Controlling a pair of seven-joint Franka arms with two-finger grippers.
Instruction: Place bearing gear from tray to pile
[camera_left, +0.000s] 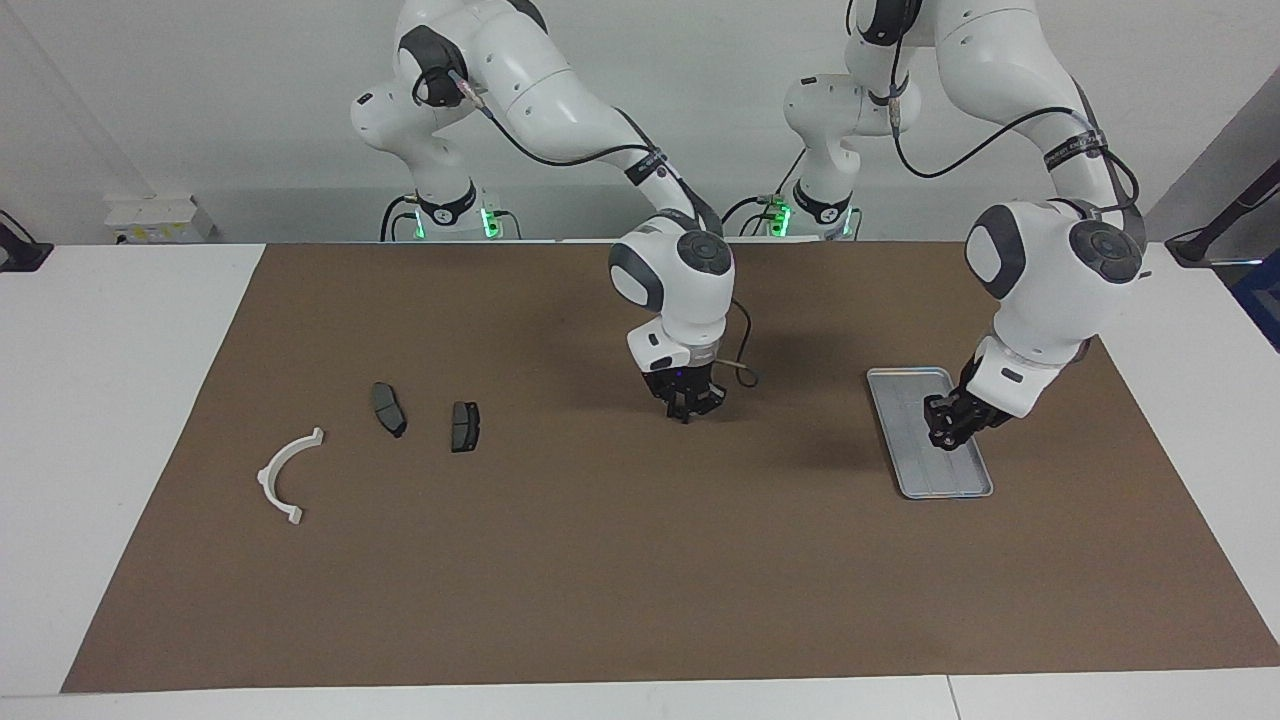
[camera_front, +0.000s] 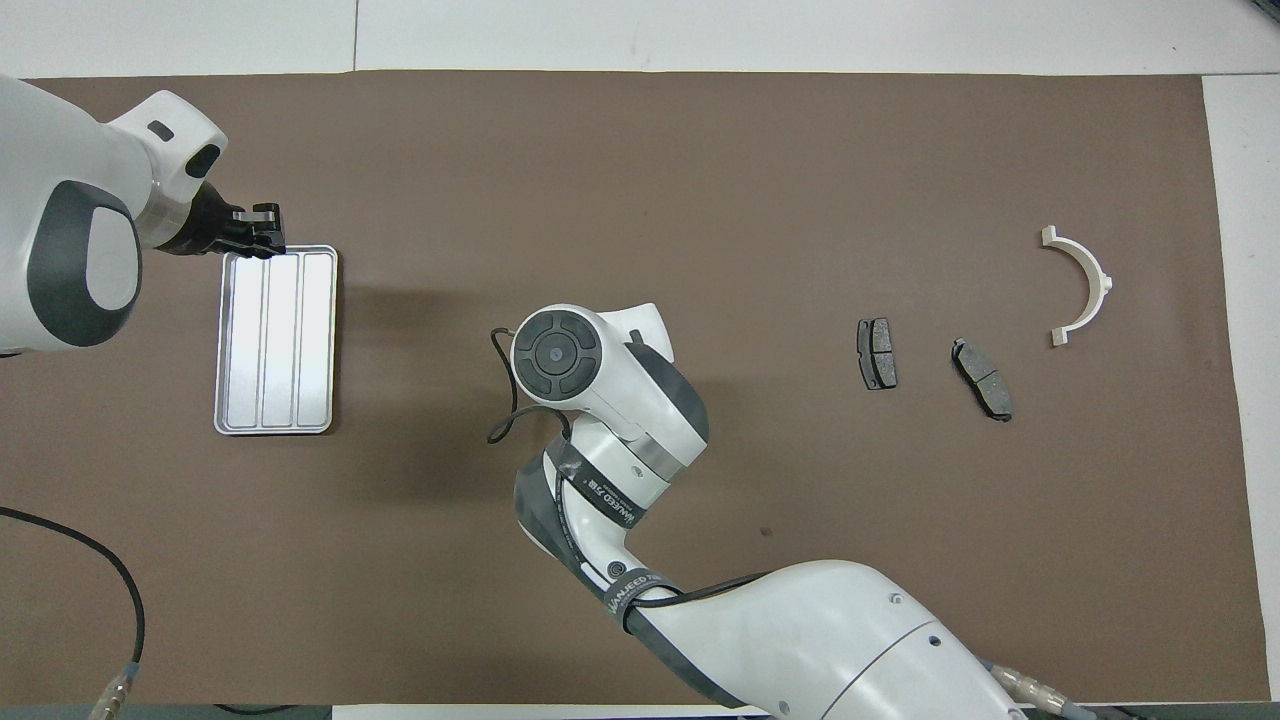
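The silver-grey tray (camera_left: 940, 480) lies on the brown mat toward the left arm's end; it also shows in the overhead view (camera_front: 280, 340), and its ridged floor looks bare. No bearing gear shows in either view. My left gripper (camera_left: 945, 430) hangs well over the tray, partly closed; the overhead view shows it (camera_front: 255, 225) too. My right gripper (camera_left: 685, 408) points down over the middle of the mat; its own wrist hides it in the overhead view. The pile lies toward the right arm's end: a white arc (camera_left: 285, 475) (camera_front: 1085, 285) and two dark grey pads (camera_left: 388, 408) (camera_left: 465, 425).
The brown mat (camera_left: 640, 580) covers most of the white table. In the overhead view the two pads (camera_front: 877, 353) (camera_front: 983, 378) lie between the right arm's wrist (camera_front: 560, 360) and the white arc. A black cable (camera_front: 70, 550) lies near the left arm's base.
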